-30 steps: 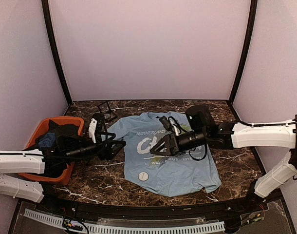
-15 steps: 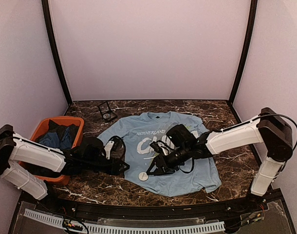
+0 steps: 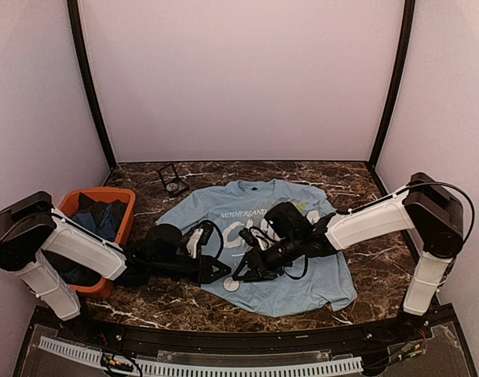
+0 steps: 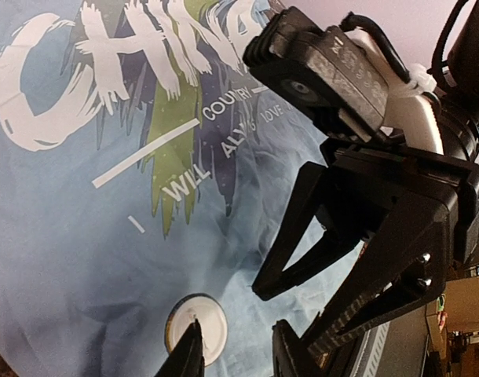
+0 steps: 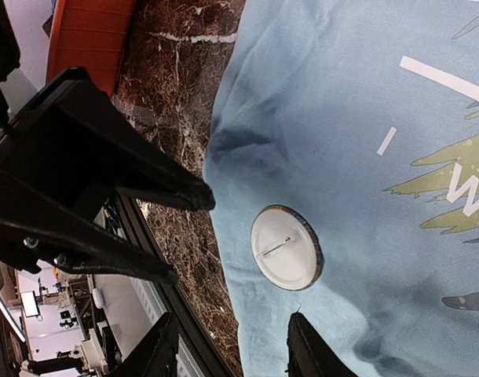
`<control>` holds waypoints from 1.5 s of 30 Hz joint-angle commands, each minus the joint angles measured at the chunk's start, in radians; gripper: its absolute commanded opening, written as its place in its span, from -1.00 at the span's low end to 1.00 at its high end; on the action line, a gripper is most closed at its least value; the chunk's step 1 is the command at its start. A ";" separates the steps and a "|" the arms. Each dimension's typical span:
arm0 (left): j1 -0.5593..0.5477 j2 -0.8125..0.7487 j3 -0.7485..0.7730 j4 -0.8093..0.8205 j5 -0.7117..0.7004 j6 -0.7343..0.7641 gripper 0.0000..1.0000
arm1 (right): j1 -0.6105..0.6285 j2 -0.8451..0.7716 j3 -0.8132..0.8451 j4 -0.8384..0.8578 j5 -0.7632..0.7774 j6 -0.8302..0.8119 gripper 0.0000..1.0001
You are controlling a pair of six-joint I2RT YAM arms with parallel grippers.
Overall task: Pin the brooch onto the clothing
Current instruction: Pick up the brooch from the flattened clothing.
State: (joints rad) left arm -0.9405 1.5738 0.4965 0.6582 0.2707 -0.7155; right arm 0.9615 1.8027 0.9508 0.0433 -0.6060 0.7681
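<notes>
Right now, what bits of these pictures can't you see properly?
Front of the brooch: the right wrist view shows only its white back with the pin; the front faces the shirt.
Edge of the brooch: in the left wrist view, a finger of the left gripper covers part.
Lettering on the shirt: in the top view, the right arm covers much.
Inside the basket: top view, too small to tell.

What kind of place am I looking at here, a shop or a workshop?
Probably a robot test booth, not a shop: plain lilac walls box in a marble-patterned table, with two robot arms reaching over a light blue T-shirt.
</notes>
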 commanded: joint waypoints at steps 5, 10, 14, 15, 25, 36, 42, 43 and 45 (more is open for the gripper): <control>-0.036 0.017 0.031 -0.037 -0.020 -0.009 -0.60 | -0.008 0.024 0.012 0.046 -0.001 0.018 -0.10; -0.037 0.024 0.011 -0.044 -0.060 -0.027 -0.77 | -0.014 0.026 0.013 0.047 -0.008 0.019 -0.11; -0.037 0.029 0.014 -0.056 -0.067 -0.031 -0.86 | -0.019 0.022 0.002 0.047 -0.008 0.020 -0.13; -0.037 0.033 0.015 -0.057 -0.066 -0.031 -0.89 | -0.020 0.021 -0.002 0.047 -0.007 0.020 -0.13; -0.037 0.083 0.032 -0.073 -0.038 -0.061 -0.99 | -0.037 0.027 -0.015 0.064 -0.009 0.031 -0.14; -0.037 0.099 0.037 -0.102 -0.052 -0.060 -0.99 | -0.040 0.056 -0.004 0.065 -0.027 0.038 -0.14; -0.037 0.123 0.046 -0.122 -0.055 -0.062 -0.99 | -0.040 0.058 -0.005 0.055 -0.031 0.037 -0.14; -0.037 0.126 0.048 -0.125 -0.056 -0.063 -0.99 | -0.040 0.059 -0.007 0.056 -0.031 0.037 -0.14; -0.037 0.135 0.050 -0.126 -0.057 -0.065 -0.99 | -0.039 0.064 -0.008 0.056 -0.033 0.038 -0.15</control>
State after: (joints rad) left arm -0.9737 1.6913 0.5251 0.5774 0.2230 -0.7719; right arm 0.9264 1.8481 0.9485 0.0830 -0.6304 0.8021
